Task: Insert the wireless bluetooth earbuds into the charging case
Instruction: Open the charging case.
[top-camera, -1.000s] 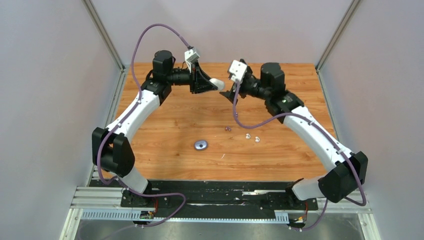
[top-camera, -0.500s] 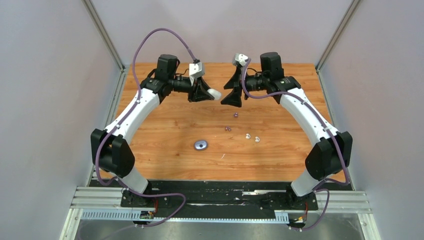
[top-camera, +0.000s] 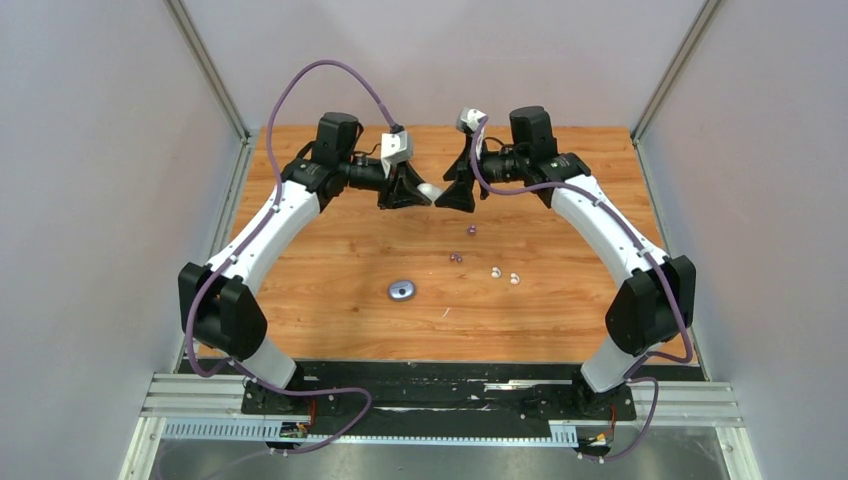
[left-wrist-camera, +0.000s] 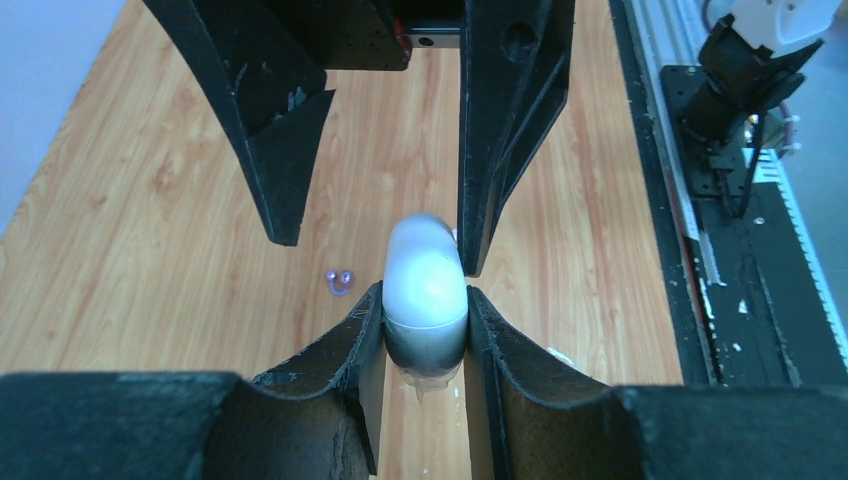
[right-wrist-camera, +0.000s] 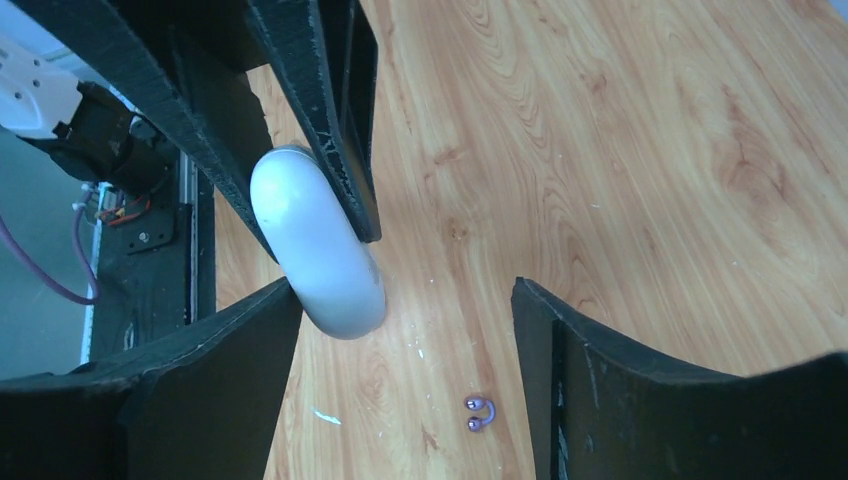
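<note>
My left gripper (top-camera: 414, 193) is shut on a white pebble-shaped case (top-camera: 431, 191), held closed above the far middle of the table; the left wrist view shows the case (left-wrist-camera: 426, 285) pinched between both fingers. My right gripper (top-camera: 451, 198) is open and faces it. In the right wrist view the case's free end (right-wrist-camera: 318, 250) lies between the right fingers, close to one of them. Two white earbuds (top-camera: 505, 275) and two dark purple earbuds (top-camera: 455, 257) lie on the table. A purple case (top-camera: 402, 290) lies closed nearer the front.
A small purple U-shaped piece with two bead ends (top-camera: 470, 230) lies on the wood below the grippers, also in the left wrist view (left-wrist-camera: 341, 282) and the right wrist view (right-wrist-camera: 480, 412). Grey walls stand on three sides. The black base rail (left-wrist-camera: 740, 250) is at the near edge.
My right gripper has swung left and closed in on the white case, its open fingers now around the case's free end. My left gripper has shifted slightly, still holding the case.
</note>
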